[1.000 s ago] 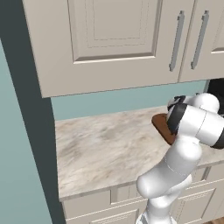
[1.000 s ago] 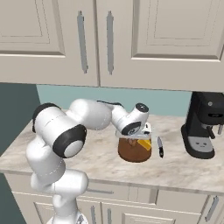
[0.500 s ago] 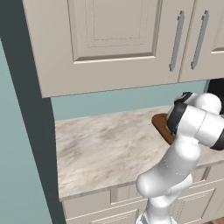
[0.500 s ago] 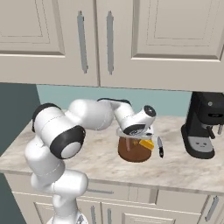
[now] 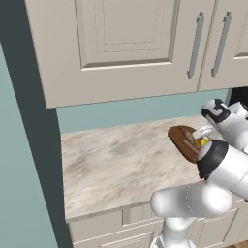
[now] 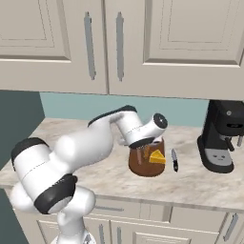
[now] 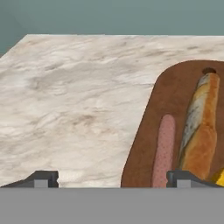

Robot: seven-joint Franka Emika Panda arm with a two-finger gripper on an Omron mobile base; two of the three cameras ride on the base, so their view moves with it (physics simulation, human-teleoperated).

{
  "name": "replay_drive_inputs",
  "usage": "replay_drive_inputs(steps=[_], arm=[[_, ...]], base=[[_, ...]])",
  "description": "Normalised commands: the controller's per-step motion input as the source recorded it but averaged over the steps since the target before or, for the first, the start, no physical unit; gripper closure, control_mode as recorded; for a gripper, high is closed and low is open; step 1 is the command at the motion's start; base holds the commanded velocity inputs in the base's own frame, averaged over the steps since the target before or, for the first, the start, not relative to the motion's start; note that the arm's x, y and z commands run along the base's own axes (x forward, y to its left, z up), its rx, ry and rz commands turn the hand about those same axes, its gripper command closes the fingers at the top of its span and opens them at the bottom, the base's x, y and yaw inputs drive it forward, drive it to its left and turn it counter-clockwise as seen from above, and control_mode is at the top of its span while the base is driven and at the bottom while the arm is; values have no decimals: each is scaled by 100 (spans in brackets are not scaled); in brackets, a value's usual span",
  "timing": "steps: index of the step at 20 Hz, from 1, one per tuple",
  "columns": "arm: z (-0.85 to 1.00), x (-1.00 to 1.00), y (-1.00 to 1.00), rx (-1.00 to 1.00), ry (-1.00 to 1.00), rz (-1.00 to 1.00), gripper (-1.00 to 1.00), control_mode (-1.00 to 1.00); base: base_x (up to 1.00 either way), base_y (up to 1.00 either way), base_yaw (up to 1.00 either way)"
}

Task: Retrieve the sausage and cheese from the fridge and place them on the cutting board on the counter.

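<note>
The dark brown cutting board [image 7: 175,92] lies on the beige marbled counter [image 7: 78,87]. On it lie the reddish sausage [image 7: 164,151] and a long baguette [image 7: 201,127] side by side. The yellow cheese [image 6: 156,157] wedge rests on the board's near right part, and its corner shows as cheese [image 7: 219,177] in the hand view. My gripper [image 7: 113,179] is open, low over the board's end, with nothing between its fingers. From the sides, the gripper [image 6: 143,151] hangs just above the cutting board [image 6: 143,170], left of the cheese. The cutting board [image 5: 181,138] and cheese [image 5: 204,143] also show from the left. The fridge is out of view.
A black coffee machine [image 6: 223,136] stands on the counter right of the board. A dark pen-like tool [image 6: 174,159] lies between them. Cream wall cabinets [image 6: 119,43] hang overhead. Bare counter [image 5: 116,164] stretches left of the board to a dark side wall [image 5: 29,121].
The gripper has gone from shut to open and let go of the cheese, which now lies on the board. The hand has shifted a little over the board.
</note>
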Motion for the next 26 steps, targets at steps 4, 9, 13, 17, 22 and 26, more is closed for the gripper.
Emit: replay_drive_inputs(steps=[4,9,13,17,22,26], arm=[[45,-58,12,-12,-10,0,-100,-100],[54,-69,0,-16,-5,0,-100,-100],[91,-54,0,-4,-11,0,-100,-100],[85,-55,0,0,-9,0,-100,-100],[92,-51,0,0,-8,0,-100,-100],[81,-46,1,0,-10,0,-100,-100]], base=[[0,0,0],[0,0,0],[0,0,0],[0,0,0],[0,0,0],[0,0,0]])
